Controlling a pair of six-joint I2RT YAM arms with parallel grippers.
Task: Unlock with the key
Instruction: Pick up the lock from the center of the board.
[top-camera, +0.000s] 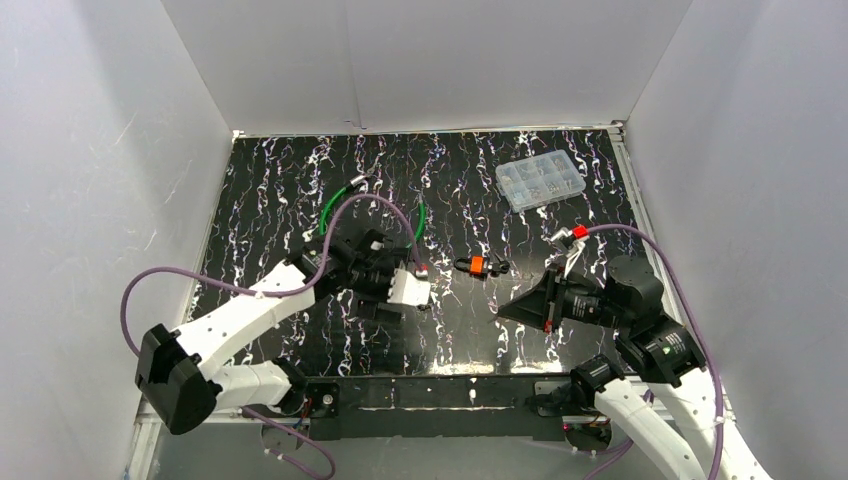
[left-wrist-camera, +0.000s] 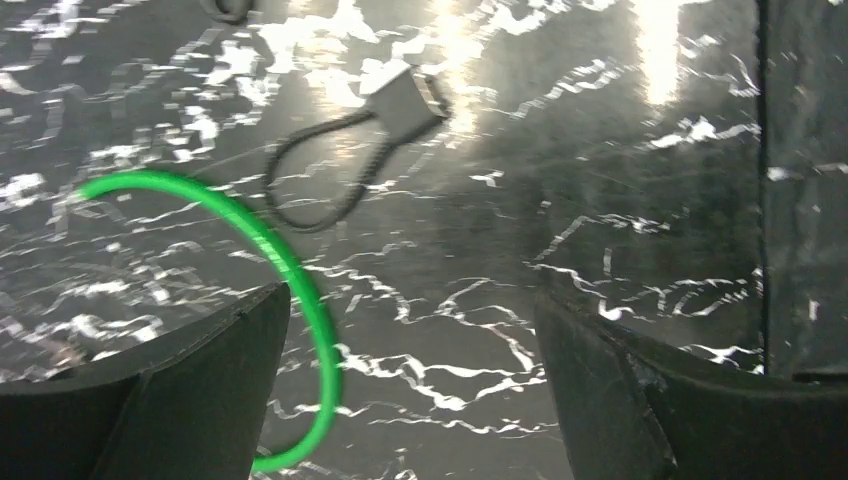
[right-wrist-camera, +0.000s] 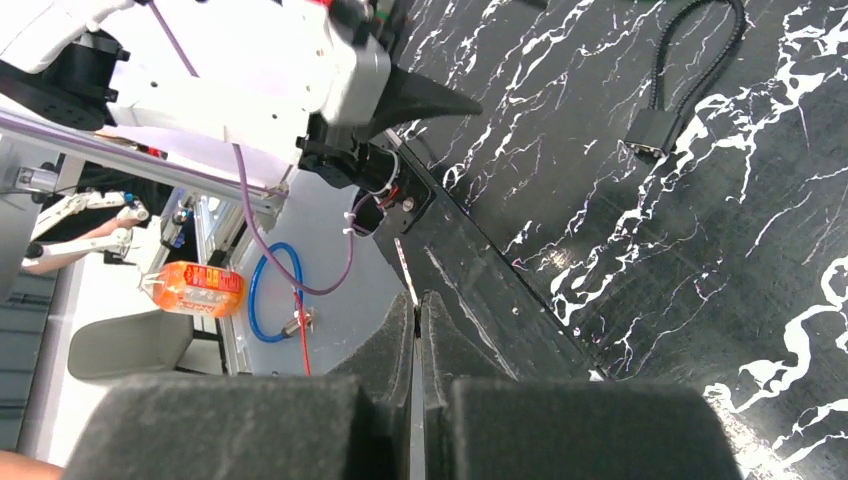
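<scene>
We see the left gripper (left-wrist-camera: 410, 330) with jaws wide, touching nothing. The right gripper (right-wrist-camera: 418, 320) pinches the key (right-wrist-camera: 404, 275), whose length points straight out ahead of the jaws.

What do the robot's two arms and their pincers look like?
The left arm and right arm have white links and black joint housings. A purple cable runs along each. The left pincer and right pincer have black wedge-shaped fingers. A red tip caps the right cable.
</scene>
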